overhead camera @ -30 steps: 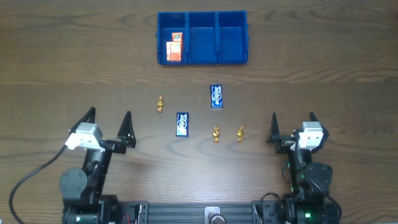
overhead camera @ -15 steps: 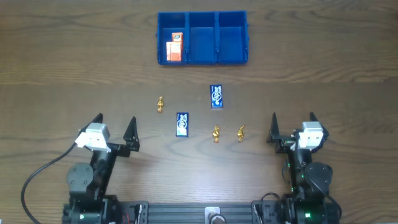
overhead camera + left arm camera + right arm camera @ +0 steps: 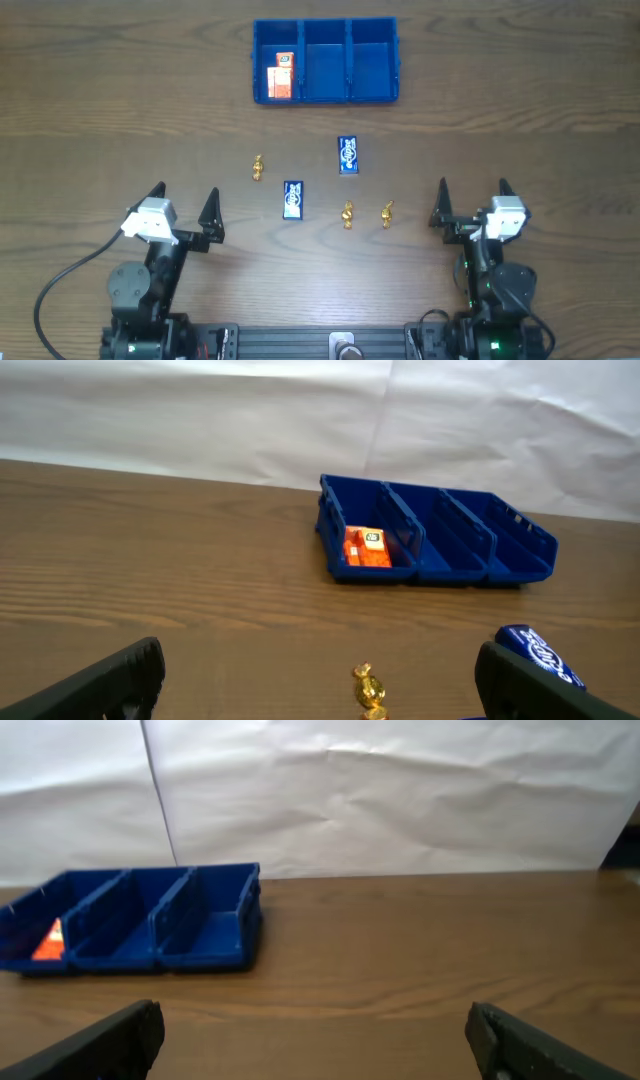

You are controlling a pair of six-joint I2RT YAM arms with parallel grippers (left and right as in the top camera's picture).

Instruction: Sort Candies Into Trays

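Black-fingered, the left gripper sits wide open and empty at the near left of the table. The right gripper, equally wide and empty, sits near right. Between them lie two gold candies and a blue bar. Farther off lie a second bar and a third gold candy. The far tray holds orange candies in its left compartment.
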